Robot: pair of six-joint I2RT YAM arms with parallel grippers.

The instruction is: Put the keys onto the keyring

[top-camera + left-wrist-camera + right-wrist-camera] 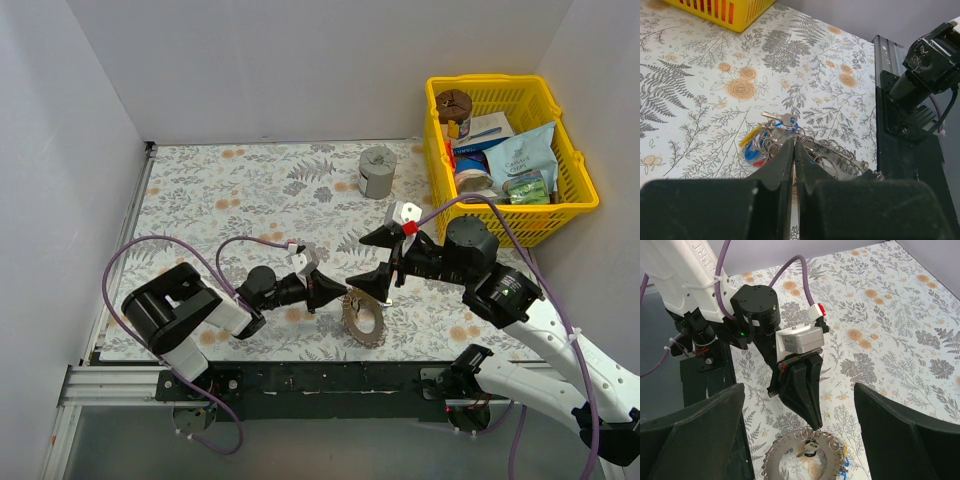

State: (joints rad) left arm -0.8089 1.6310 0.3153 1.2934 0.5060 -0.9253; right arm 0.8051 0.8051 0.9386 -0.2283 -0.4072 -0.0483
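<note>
- Left gripper [333, 293]: fingers pressed together, tips at the left rim of the keyring [363, 318]. Whether they nip any metal cannot be told.
- Right gripper [376, 260]: fingers spread wide, held above the table just beyond the keyring, with nothing between them.
- Keyring: at the left fingertips, close to the near edge of the flowered table [230, 190], between the two arms.
- Keys [771, 139]: a bunch of silver, blue, red and yellow pieces, at the ring's rim by the left fingertips.
- Grey cup [377, 172]: upright, far centre.
- Yellow basket [575, 150]: far right, holding packets.
</note>
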